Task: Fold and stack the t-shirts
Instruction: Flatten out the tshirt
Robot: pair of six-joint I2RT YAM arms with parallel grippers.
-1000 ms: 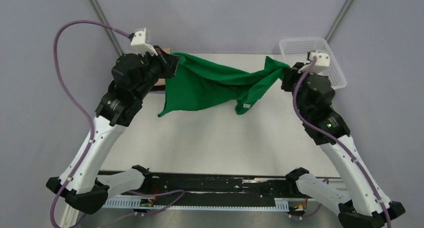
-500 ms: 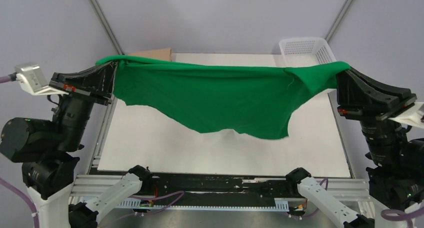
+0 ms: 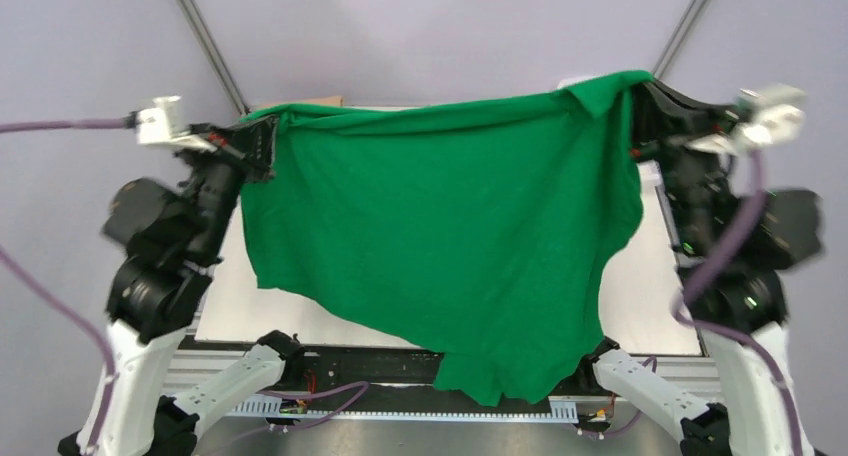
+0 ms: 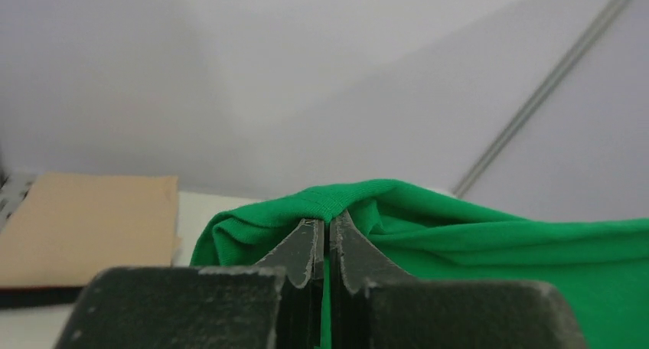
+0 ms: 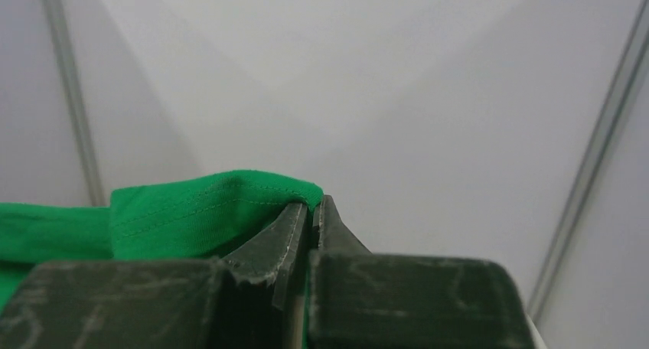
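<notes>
Left gripper is clamped on a rolled fold of the green shirt; right gripper pinches a stitched hem at the other top corner. Between them the smooth knit hangs spread as a wide sheet above the table, its lower edge uneven. A flat tan shirt lies behind, possibly atop something black.

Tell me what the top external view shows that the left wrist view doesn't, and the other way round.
Only the top external view shows the bright green cloth t-shirt spread wide in the air, with the right gripper pinching one upper corner. Only the left wrist view clearly shows the folded tan cloth shirt lying flat. Both show the left gripper shut on a fold of the green cloth.
</notes>
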